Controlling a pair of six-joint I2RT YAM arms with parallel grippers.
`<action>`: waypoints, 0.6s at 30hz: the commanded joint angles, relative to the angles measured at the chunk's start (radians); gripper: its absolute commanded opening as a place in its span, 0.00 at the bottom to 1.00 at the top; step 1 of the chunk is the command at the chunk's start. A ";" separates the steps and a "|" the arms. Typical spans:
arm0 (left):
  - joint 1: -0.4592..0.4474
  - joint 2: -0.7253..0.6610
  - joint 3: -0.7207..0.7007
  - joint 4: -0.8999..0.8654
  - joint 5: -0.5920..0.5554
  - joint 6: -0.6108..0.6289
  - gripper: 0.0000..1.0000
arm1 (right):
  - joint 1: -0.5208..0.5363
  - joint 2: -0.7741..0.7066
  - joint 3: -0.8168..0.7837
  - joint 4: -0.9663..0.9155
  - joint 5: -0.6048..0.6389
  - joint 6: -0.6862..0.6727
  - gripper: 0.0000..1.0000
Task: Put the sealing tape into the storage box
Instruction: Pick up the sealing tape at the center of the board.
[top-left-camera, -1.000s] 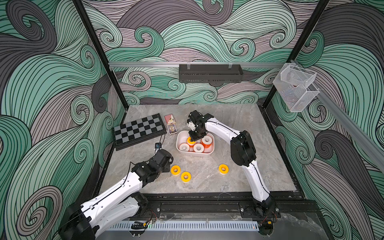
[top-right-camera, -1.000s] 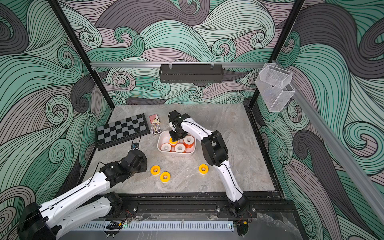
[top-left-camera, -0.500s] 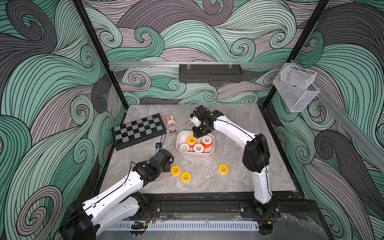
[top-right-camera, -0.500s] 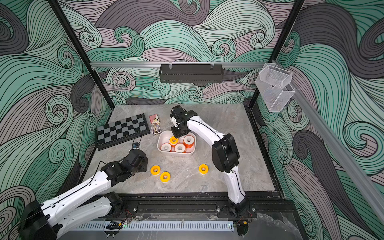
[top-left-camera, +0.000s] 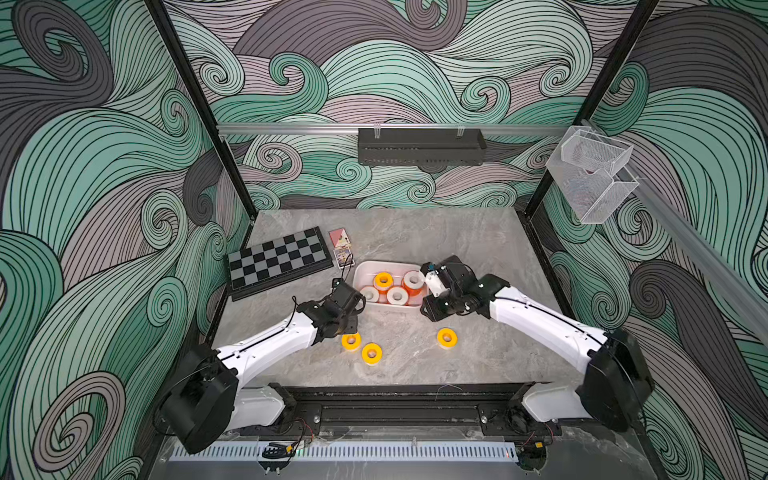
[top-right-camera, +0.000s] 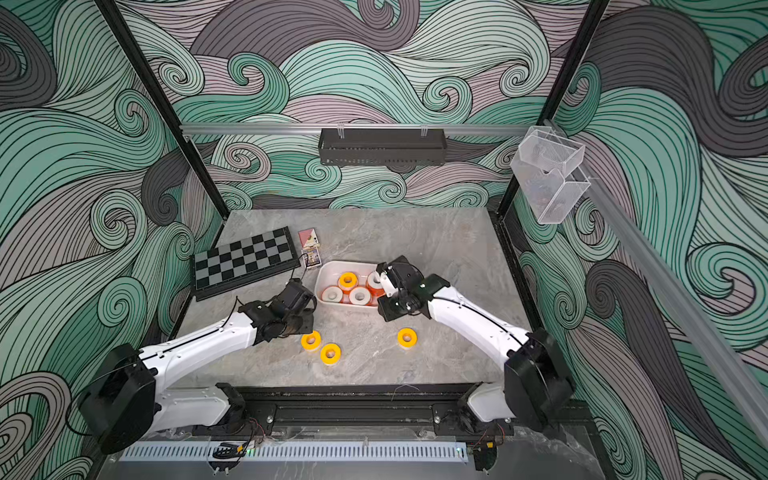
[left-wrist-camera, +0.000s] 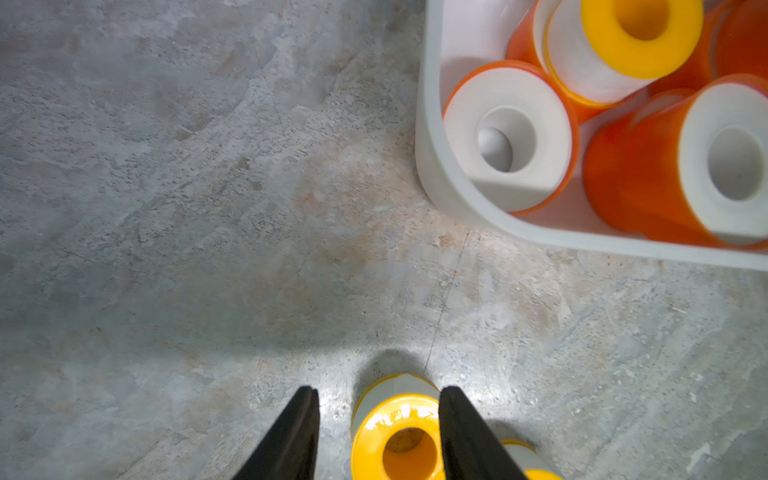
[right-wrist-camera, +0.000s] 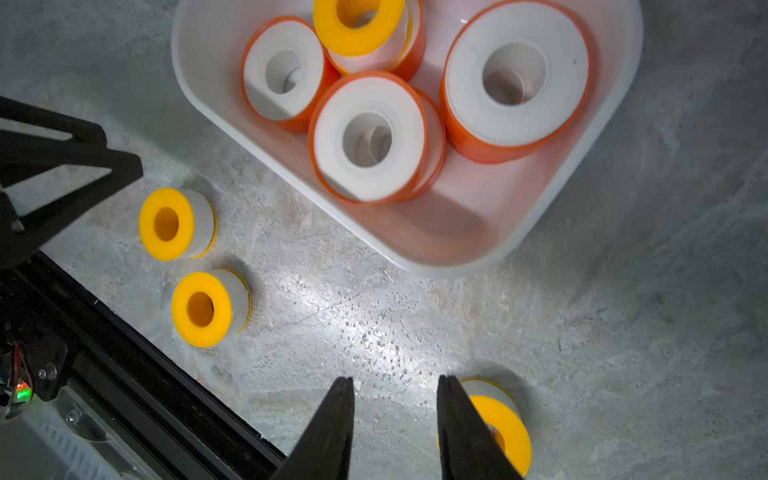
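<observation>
Still above a yellow roll (left-wrist-camera: 395, 436) of sealing tape, the left gripper (left-wrist-camera: 378, 390) points down at the grey tabletop (left-wrist-camera: 166, 208). Its two black fingers (left-wrist-camera: 291, 436) are apart with the roll below them. One finger is over the roll's rim and the other shows a sliver of table beside it (so nothing is clamped yet). The roll stands on its flat face, centre hole up, so it has no long axis to line up with.

In both top views, taking the far edge of the table as twelve o'clock, the storage box (top-left-camera: 362, 272) lies near, at about one o'clock from this gripper. Several orange-sided rolls (top-left-camera: 397, 296) and one yellow one are already inside. A second yellow roll (top-left-camera: 371, 353) sits just beside the first, at its four o'clock.

The right gripper (right-wrist-camera: 395, 378) hangs by the box's near right corner, fingers apart on nothing. The third yellow roll (top-left-camera: 447, 337) lies at about five o'clock from it, just outside one finger. The left arm is nearer the pair, the right arm nearer the lone roll. The coming move is probably lowering, closing, lifting and carrying toward one o'clock.
</observation>
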 joint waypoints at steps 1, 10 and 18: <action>0.009 0.005 -0.022 -0.011 0.029 -0.018 0.51 | 0.008 -0.099 -0.094 0.110 -0.020 0.025 0.37; 0.009 0.011 -0.065 -0.038 0.054 -0.059 0.49 | 0.009 -0.260 -0.269 0.175 0.013 0.042 0.37; 0.009 0.077 -0.081 -0.007 0.077 -0.072 0.46 | 0.009 -0.301 -0.291 0.187 0.008 0.043 0.38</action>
